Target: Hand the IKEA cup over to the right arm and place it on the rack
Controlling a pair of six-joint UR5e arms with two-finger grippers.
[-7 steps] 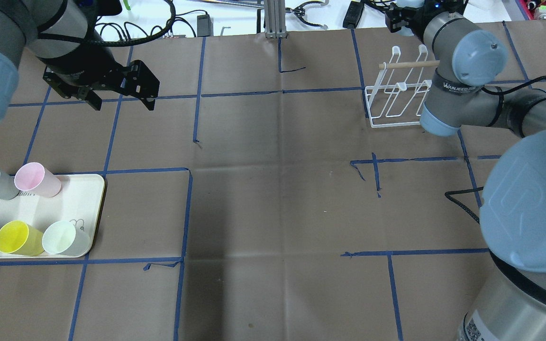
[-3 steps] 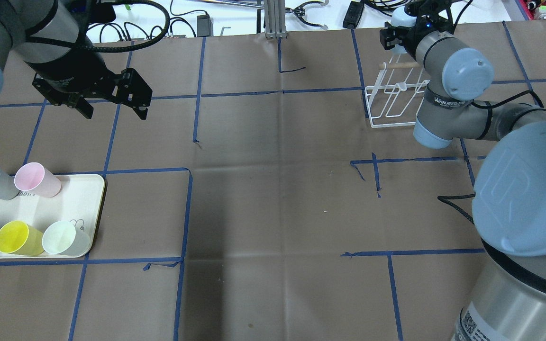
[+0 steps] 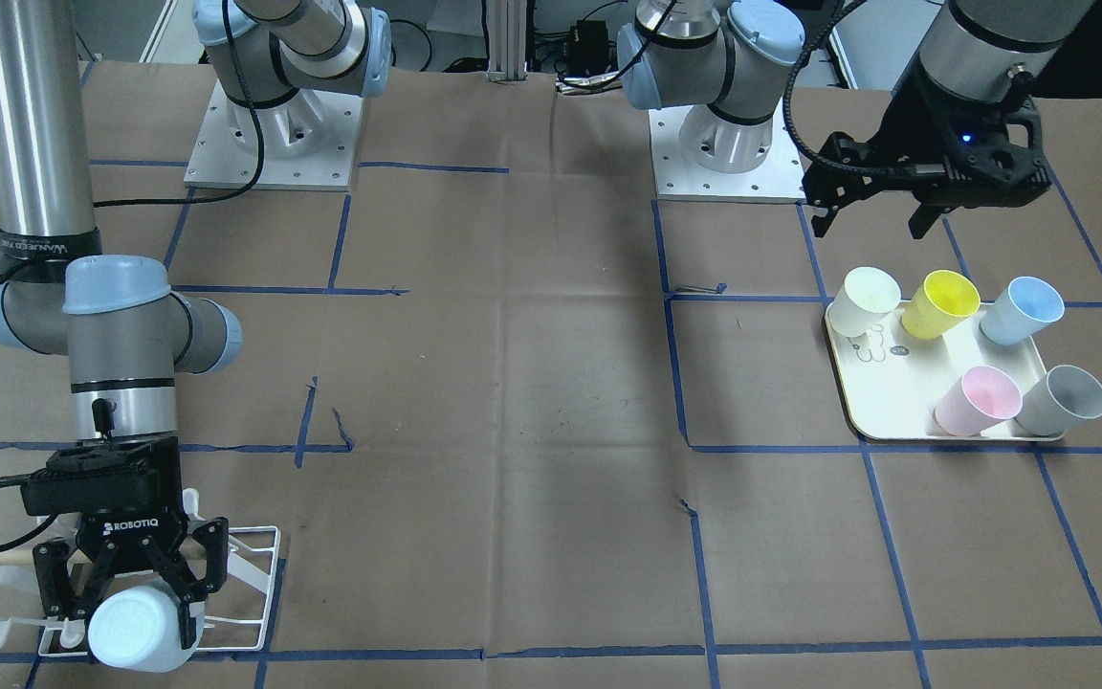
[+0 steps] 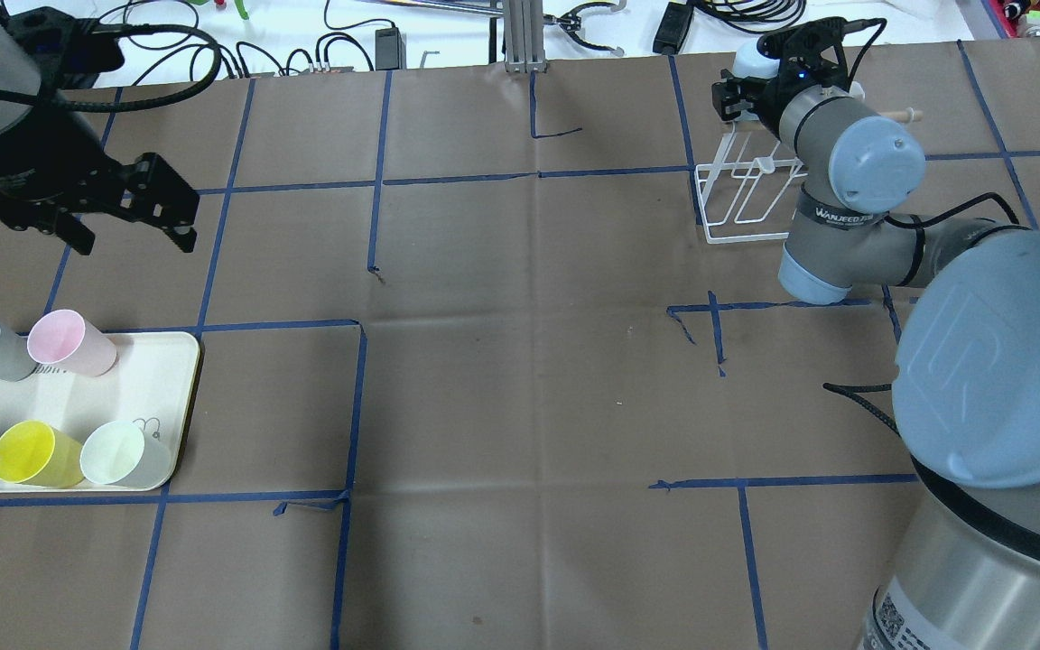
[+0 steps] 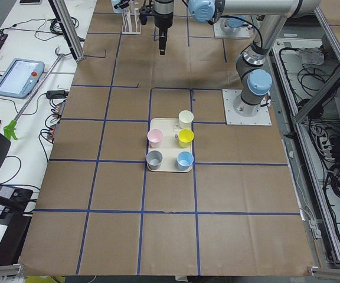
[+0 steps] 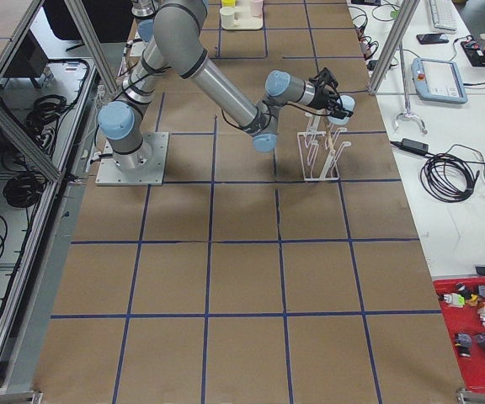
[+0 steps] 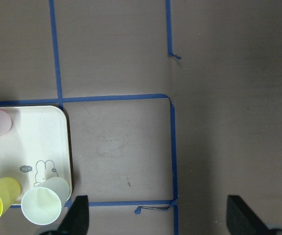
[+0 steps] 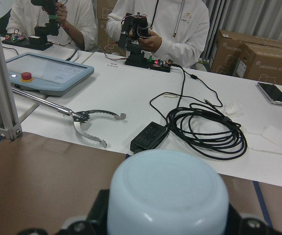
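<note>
My right gripper (image 3: pixel 135 586) is shut on a pale blue IKEA cup (image 3: pixel 133 632), bottom end facing outward. It holds the cup just above the far end of the white wire rack (image 3: pixel 250 565) with the wooden dowel. The cup (image 4: pixel 752 60) and rack (image 4: pixel 746 194) also show in the overhead view, and the cup's base (image 8: pixel 168 196) shows at the bottom middle of the right wrist view. My left gripper (image 4: pixel 134 242) is open and empty, above the table beyond the tray; its fingers (image 7: pixel 77 218) show spread apart in the left wrist view.
A cream tray (image 4: pixel 123 388) with a rabbit drawing sits at the near left and holds several tilted cups: grey, pink (image 4: pixel 69 341), blue, yellow (image 4: pixel 32 453) and pale green. Cables and a power brick (image 8: pixel 151 136) lie on the white bench beyond the rack.
My right gripper has lowered the cup toward the rack. My left gripper, still open, has moved left and back toward the tray side.
</note>
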